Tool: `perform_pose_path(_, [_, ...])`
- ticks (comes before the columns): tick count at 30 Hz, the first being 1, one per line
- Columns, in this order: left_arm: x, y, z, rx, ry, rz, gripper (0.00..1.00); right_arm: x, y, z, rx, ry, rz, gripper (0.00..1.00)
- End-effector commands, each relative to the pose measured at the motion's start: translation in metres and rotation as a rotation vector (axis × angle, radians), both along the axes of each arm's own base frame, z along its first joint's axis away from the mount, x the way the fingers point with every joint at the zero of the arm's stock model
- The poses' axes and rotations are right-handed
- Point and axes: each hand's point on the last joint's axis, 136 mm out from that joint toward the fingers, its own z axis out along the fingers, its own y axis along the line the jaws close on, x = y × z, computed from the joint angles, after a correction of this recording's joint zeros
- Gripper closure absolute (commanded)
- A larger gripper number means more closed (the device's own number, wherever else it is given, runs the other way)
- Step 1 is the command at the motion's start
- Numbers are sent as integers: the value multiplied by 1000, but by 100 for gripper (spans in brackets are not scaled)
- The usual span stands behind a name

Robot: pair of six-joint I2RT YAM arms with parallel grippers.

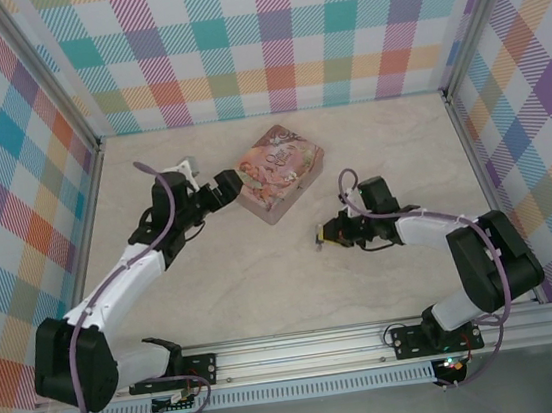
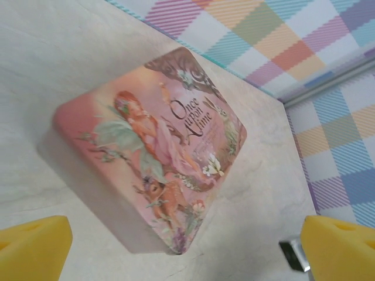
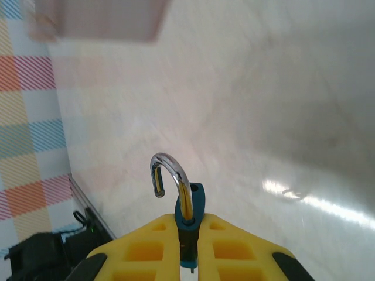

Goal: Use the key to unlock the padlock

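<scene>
Since the padlock (image 3: 192, 202) already sits in the right pincer (image 3: 188, 225), everything turns on how it lies there. Its blue-teal body is clenched edge-on between the yellow pads (image 3: 146, 249), and its long axis runs straight out along the fingers, so the silvery shackle (image 3: 171, 172) points away from the wrist. From above, that pincer hangs low over the counter (image 1: 267, 298), aimed across toward the left arm's side. The shackle looks like a hook with one leg ending in open air, so I'd guess the lock has sprung, or nearly. A dark sliver (image 3: 186, 266) pokes from the underside of the body between the pads. It may be the key, but it is too small to say. The left pincer (image 2: 187, 257) is spread wide and grasps nothing. It faces the pink tin (image 2: 152, 146), well apart from the padlock, so the right arm is plainly the nearer one.
</scene>
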Motion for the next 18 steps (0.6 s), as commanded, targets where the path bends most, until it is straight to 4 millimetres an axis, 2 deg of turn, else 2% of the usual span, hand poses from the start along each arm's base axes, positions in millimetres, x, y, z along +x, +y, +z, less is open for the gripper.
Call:
perform_pose_path(1, [-13, 19, -17, 37, 49, 53, 0, -25, 6, -15, -2, 123, 29, 89])
perform_pose_path(6, [-22, 29, -27, 50, 77, 77, 0, -33, 2, -36, -55, 178, 21, 88])
perform_pose_path(9, [-23, 34, -31, 66, 87, 87, 0, -33, 0, -42, -73, 181, 30, 85])
perform_pose_path(10, [-23, 36, -31, 73, 90, 90, 0, -32, -1, -42, -84, 167, 36, 82])
perform_pose_path(14, [-25, 45, -29, 107, 92, 107, 0, -23, -15, -35, -164, 89, 16, 60])
perform_pose_path(18, [-28, 57, -20, 170, 68, 139, 0, -8, -41, -14, -279, -29, -31, 51])
